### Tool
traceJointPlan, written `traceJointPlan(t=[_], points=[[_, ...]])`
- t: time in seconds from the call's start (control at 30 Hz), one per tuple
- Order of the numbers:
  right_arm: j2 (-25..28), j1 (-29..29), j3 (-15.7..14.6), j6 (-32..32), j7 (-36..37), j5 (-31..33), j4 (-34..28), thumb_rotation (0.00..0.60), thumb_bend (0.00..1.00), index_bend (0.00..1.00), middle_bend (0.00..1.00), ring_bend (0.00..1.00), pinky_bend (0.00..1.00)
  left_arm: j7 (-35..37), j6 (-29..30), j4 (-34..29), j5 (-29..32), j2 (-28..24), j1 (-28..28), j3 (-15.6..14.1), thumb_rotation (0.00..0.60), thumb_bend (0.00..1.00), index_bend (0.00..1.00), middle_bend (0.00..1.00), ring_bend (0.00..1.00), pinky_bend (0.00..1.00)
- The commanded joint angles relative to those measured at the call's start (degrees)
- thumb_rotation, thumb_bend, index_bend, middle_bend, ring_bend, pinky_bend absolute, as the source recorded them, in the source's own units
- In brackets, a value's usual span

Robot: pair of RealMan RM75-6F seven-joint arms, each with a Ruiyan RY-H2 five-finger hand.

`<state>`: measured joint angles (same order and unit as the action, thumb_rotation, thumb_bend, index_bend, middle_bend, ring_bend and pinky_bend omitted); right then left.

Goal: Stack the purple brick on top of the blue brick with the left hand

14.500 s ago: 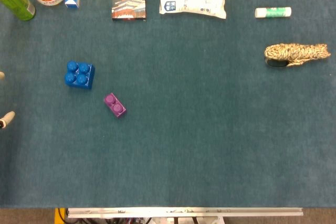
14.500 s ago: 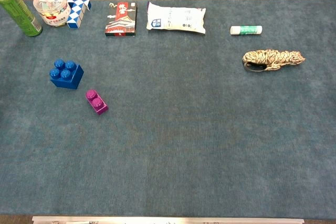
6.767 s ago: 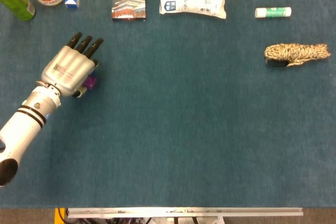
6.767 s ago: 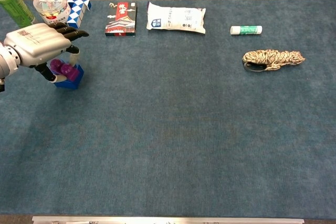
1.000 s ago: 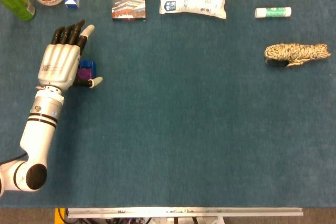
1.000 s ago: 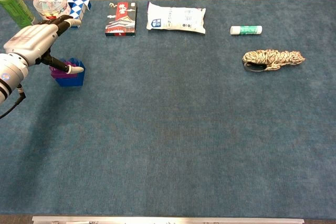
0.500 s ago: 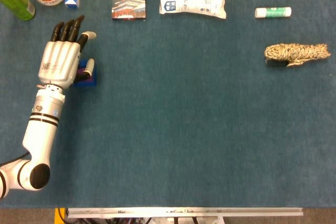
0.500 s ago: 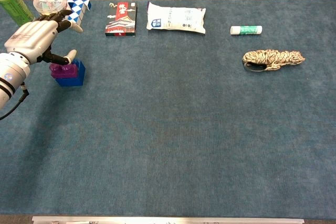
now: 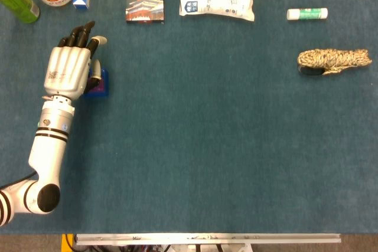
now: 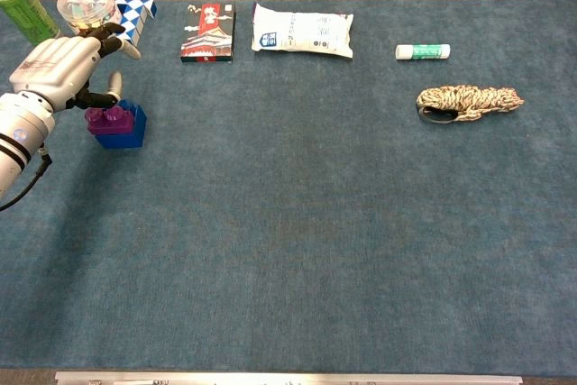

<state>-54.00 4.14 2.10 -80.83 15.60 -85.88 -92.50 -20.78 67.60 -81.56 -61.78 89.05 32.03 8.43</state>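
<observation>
- Broadly, the table (image 10: pixel 297 250), covered in dark teal cloth, carries the whole scene; the stacking itself appears done, and what seems left is for the arm to clear away from the stack.
- Left hand (image 10: pixel 61 69): hovers above and behind the stack near the table's left edge, fingers extended and apart, with the thumb (image 10: pixel 113 84) raised beside the bricks. It holds nothing; whether the thumb touches the purple brick cannot be told. From the head view the left hand (image 9: pixel 69 69) hides most of the stack.
- Right hand: not shown in either view.
- Blue brick (image 10: pixel 124 130): rests on the cloth and serves as the base. In the head view only a sliver of the blue brick (image 9: pixel 104 78) shows beside the palm.
- Purple brick (image 10: pixel 107 120): sits on top of the blue brick, toward its front side, studs upward. It looks seated and level, though how firmly it is pressed down cannot be judged.
- Bystanders, untouched: white packet (image 10: pixel 302 31), printed box (image 10: pixel 208 33), rope bundle (image 10: pixel 469 99), green can (image 10: pixel 32 13), clear tub (image 10: pixel 83 5), glue stick (image 10: pixel 422 51), all well apart from the stack except the tub, which is near the fingertips.
</observation>
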Motion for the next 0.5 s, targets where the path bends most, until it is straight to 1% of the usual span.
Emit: traceJointPlan(t=[0.03,0.1,0.13,0.17,0.2,0.23,0.3,0.37,0.5], points=[[0.0,0.0,0.0,0.0,0.0,0.0,0.0,0.6,0.48,0.24,0.27,0.08,0.21,0.7,0.6,0.3,-0.4,0.5,-0.2,0.5,0.6,0.59,0.22,0.07,0.1,0.23],[0.0,0.0,0.0,0.1,0.0,0.0,0.0,0.6,0.48,0.24,0.27,0.08,0.21,1.6,1.1,0.7,-1.5,0.7,-0.4,0.5,0.6,0.39,0.2,0.07,0.1,0.23],[0.0,0.0,0.0,0.1,0.0,0.0,0.0,0.6,0.48,0.24,0.27,0.08,0.21,2.3,1.1,0.9,-2.2,0.6,-0.5,0.5,0.6,0.21,0.2,0.07,0.1,0.22],[0.0,0.0,0.0,0.1,0.0,0.0,0.0,0.6,0.48,0.24,0.27,0.08,0.21,3.0,1.2,1.0,-2.8,0.6,-0.5,0.4,0.593,0.13,0.19,0.07,0.1,0.22],[0.0,0.0,-0.1,0.1,-0.1,0.0,-0.1,0.6,0.48,0.24,0.27,0.08,0.21,3.9,1.2,1.2,-3.7,0.5,-0.6,0.4,0.572,0.05,0.19,0.07,0.1,0.21],[0.0,0.0,-0.1,0.1,-0.1,0.0,-0.1,0.6,0.48,0.24,0.27,0.08,0.21,5.0,1.1,1.2,-4.3,0.3,-0.6,0.3,0.541,0.01,0.19,0.07,0.09,0.18],[0.0,0.1,-0.1,0.2,-0.2,-0.1,-0.1,0.6,0.48,0.24,0.27,0.08,0.21,6.8,0.8,1.3,-5.5,-0.1,-0.7,0.3,0.507,0.0,0.2,0.07,0.09,0.15],[0.0,0.1,-0.1,0.2,-0.3,-0.1,-0.1,0.6,0.48,0.24,0.27,0.08,0.21,7.6,0.4,1.5,-6.2,-0.4,-0.8,0.1,0.495,0.0,0.22,0.08,0.09,0.12],[0.0,0.1,-0.1,0.2,-0.4,-0.1,-0.1,0.6,0.48,0.24,0.27,0.08,0.21,8.1,-0.7,1.1,-5.9,-0.9,-1.0,0.2,0.495,0.0,0.25,0.1,0.09,0.1]])
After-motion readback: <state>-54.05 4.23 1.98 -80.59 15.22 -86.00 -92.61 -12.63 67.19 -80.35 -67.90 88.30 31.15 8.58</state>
